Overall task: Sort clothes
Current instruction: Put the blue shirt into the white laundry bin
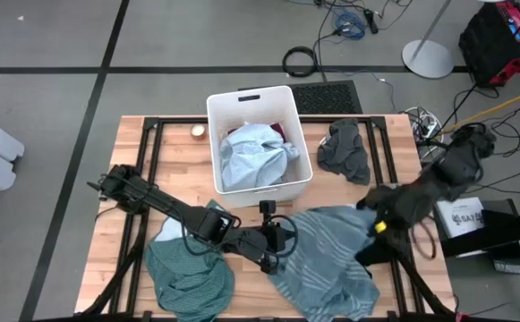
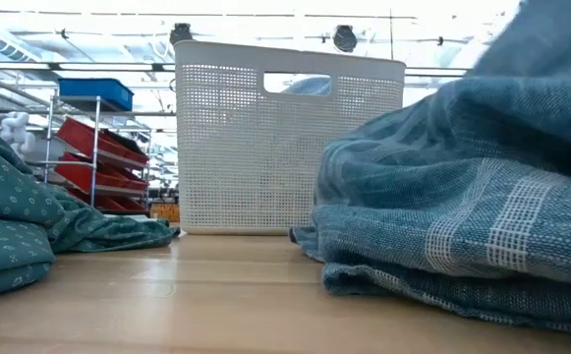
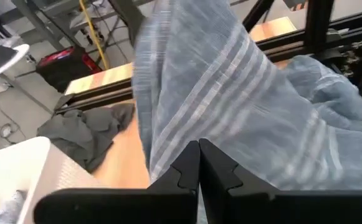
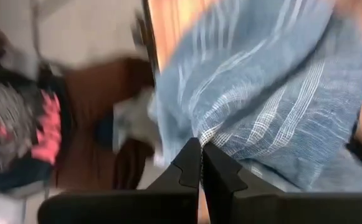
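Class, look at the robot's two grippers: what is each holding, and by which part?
Only the right one pinches the blue-grey striped fabric garment: the left gripper is shut but empty, the right gripper shut on the garment's edge.

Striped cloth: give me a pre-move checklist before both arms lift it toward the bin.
1. Left gripper shut on the striped cloth: not yet; it is shut but empty.
2. Right gripper shut on the same cloth at its far side: ok.
3. Striped cloth clear of the teal garment: cannot tell; they lie close at the left gripper.
4. White bin has room: cannot tell; a light blue garment already fills much of it.
5. Dark grey garment off the path: ok, lying beside the bin.
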You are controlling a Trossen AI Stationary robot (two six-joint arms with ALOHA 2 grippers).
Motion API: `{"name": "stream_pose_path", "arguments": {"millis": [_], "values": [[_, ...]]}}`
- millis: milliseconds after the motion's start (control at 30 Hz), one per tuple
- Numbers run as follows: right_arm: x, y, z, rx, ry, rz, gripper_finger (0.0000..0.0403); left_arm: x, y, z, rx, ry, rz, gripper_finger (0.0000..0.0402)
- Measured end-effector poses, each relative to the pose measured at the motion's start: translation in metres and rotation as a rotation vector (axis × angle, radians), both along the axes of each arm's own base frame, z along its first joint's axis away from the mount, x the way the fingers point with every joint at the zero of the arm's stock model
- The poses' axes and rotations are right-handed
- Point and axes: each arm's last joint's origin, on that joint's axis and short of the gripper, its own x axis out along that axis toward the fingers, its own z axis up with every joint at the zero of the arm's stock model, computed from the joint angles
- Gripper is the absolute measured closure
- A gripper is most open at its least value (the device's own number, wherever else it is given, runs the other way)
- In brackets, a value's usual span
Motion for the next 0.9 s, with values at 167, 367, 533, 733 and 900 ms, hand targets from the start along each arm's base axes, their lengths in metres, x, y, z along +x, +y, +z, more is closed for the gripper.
{"name": "stream_pose_path", "arguments": {"millis": [167, 367, 533, 733, 900], "values": [[0.006, 0.029, -0.014, 0.025, 0.173, 0.099, 0.0403, 0.004, 0.005, -0.015, -0.144, 0.017, -0.078, 0.0395], [0.006, 0.052, -0.025, 0.005, 0.244, 0.145, 0.0403, 0.009, 0.030, -0.048, -0.218, 0.108, 0.007, 0.0395], [0.003, 0.061, -0.028, -0.008, 0.261, 0.167, 0.0403, 0.019, 0.049, -0.063, -0.161, 0.139, 0.036, 0.0363], [0.002, 0.063, -0.028, -0.002, 0.269, 0.156, 0.0403, 0.033, 0.061, -0.092, -0.111, 0.220, -0.039, 0.0264], [0.002, 0.063, -0.028, -0.002, 0.267, 0.159, 0.0403, 0.039, 0.063, -0.102, -0.105, 0.219, -0.037, 0.0173]]}}
